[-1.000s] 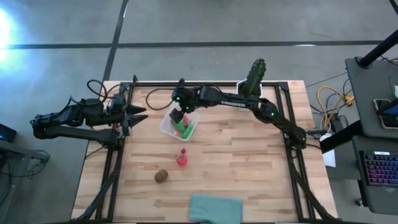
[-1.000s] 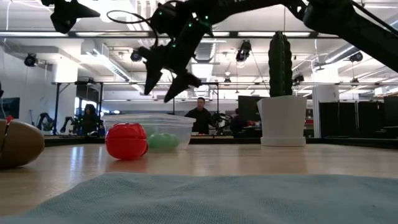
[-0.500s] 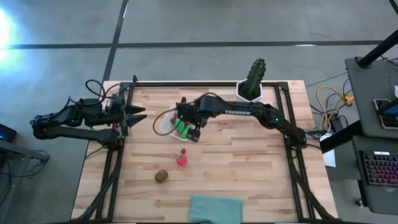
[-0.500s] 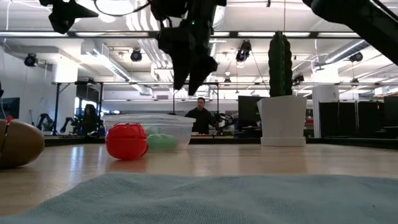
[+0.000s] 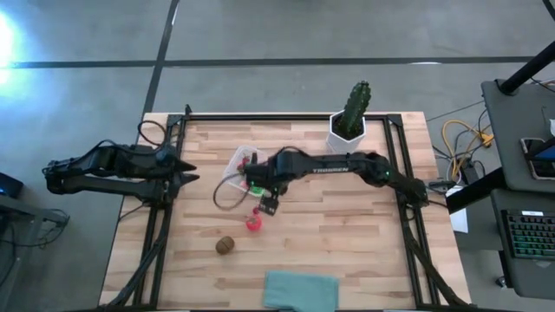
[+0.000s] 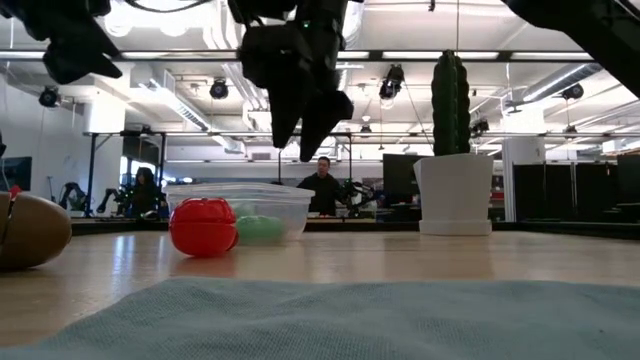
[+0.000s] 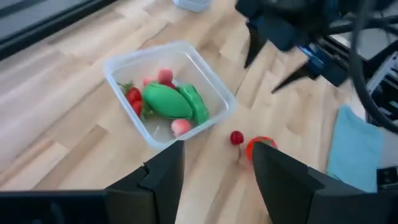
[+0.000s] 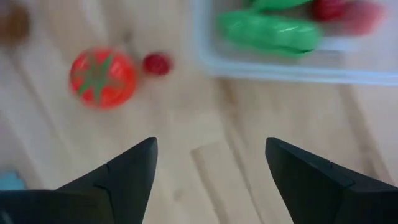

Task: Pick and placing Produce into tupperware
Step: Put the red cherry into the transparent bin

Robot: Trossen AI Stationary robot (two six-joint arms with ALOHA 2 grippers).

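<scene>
Right gripper [image 5: 268, 205] hangs above the table, fingers spread apart, holding nothing, just near of the tupperware [image 7: 214, 84]. Inside the tub: two green pieces [image 7: 166, 101] and small red ones. A red tomato [image 8: 102, 77] and a tiny red piece [image 8: 156, 63] lie on the wood just beyond it; brown kiwi [image 5: 225, 245] nearer, to the left. Left gripper [image 5: 184, 172] waits at the left, fingers parted, empty.
</scene>
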